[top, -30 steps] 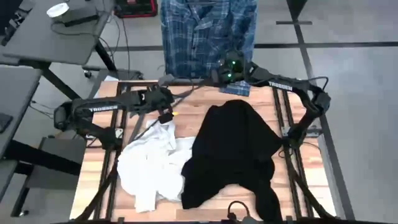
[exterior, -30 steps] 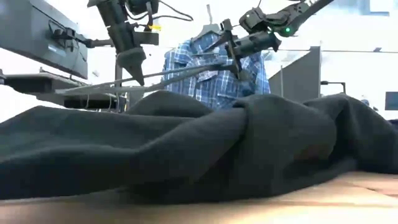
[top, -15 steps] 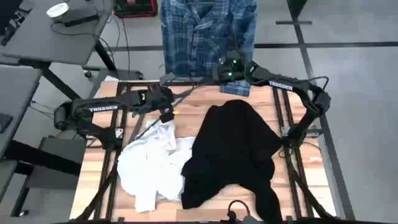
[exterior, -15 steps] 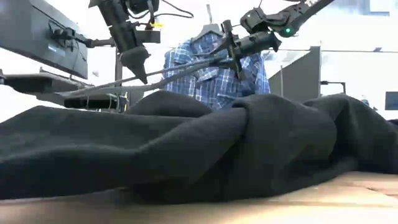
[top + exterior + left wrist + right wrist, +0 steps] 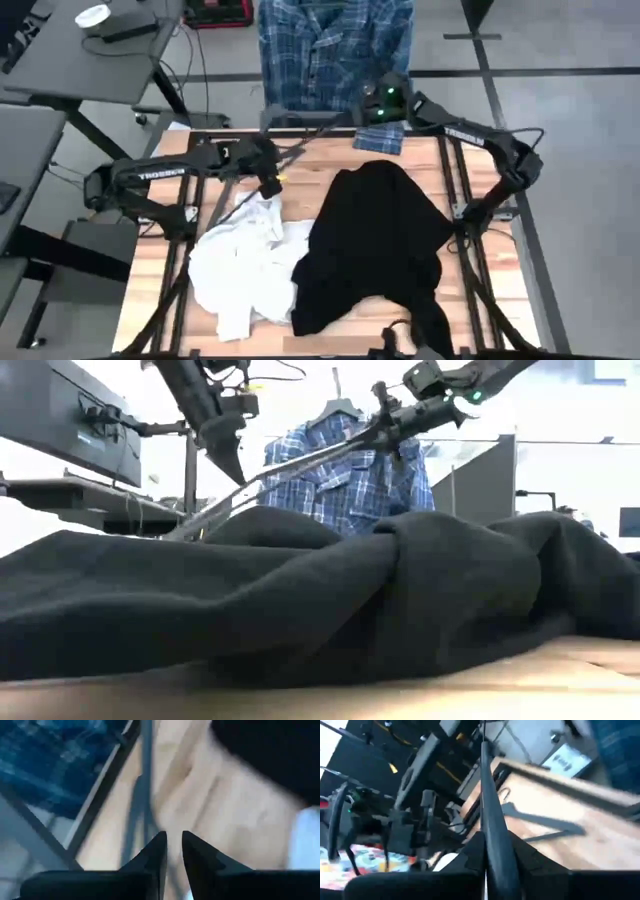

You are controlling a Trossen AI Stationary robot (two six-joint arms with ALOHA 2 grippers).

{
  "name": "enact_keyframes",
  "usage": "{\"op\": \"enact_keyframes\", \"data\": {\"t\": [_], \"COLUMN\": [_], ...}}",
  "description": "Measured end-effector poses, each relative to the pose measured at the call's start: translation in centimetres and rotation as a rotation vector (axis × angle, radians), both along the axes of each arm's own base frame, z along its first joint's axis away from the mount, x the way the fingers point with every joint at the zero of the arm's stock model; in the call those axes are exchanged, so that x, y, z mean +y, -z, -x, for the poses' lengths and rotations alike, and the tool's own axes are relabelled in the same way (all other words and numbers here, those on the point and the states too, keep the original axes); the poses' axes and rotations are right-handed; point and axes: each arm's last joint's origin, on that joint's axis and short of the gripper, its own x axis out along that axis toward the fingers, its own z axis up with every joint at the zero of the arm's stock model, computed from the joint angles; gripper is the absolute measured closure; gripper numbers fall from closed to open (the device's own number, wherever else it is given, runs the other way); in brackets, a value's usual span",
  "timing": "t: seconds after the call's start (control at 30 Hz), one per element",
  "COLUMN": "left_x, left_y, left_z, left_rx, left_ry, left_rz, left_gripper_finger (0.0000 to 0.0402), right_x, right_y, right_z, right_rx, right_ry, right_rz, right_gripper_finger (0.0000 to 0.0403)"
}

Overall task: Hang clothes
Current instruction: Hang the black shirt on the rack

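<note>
The plaid shirt [image 5: 335, 50] hangs beyond the table's far edge, on a hanger in the low view [image 5: 345, 475]. The black top [image 5: 375, 240] lies crumpled on the table's right half. Left of it lies the white top [image 5: 245, 265]. A dark thin hanger [image 5: 305, 147] slants over the far left of the table. My right gripper [image 5: 362, 115] is shut on its higher end. My left gripper [image 5: 268, 170] hovers beside the hanger's middle [image 5: 245, 482], its fingertips [image 5: 170, 852] a narrow gap apart with nothing between them. My right gripper pinches the hanger's thin bar [image 5: 487, 820] between its two fingers at the higher end, near the table's far edge. The bar runs out along the fingers. From there the hanger slopes down toward the table's left [image 5: 200, 520]; its low end reaches over the white top.
Black frame rails [image 5: 455, 180] run along the table's sides. A grey desk [image 5: 90, 40] stands at the far left and a monitor arm [image 5: 70, 420] shows left in the low view. Bare wood [image 5: 310, 170] shows between the hanger and the tops.
My right gripper has shut on the hanger, then risen and gone toward the table's far right. The hanger's held end has come up, so it slants more steeply. My left gripper has risen a little and rolled.
</note>
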Motion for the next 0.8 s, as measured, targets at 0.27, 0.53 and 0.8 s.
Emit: {"op": "enact_keyframes", "data": {"t": [0.27,0.53,0.8], "left_x": [-0.4,0.6,2.1], "left_y": [-1.7,0.1,4.7], "left_z": [0.3,-2.7,-6.9], "left_rx": [-0.207,-0.348,-0.350], "left_ry": [0.019,0.006,-0.080], "left_rz": [0.123,0.464,0.588], "left_gripper_finger": [0.0351,0.0270,0.0229], "right_x": [2.4,7.7,11.8], "right_y": [-4.7,-7.7,-7.4], "right_z": [7.7,14.2,18.4], "right_rx": [0.079,0.121,0.274], "right_ry": [0.125,0.186,0.238], "right_rz": [0.147,0.217,0.222], "right_gripper_finger": [0.0374,0.0374,0.0374]}}
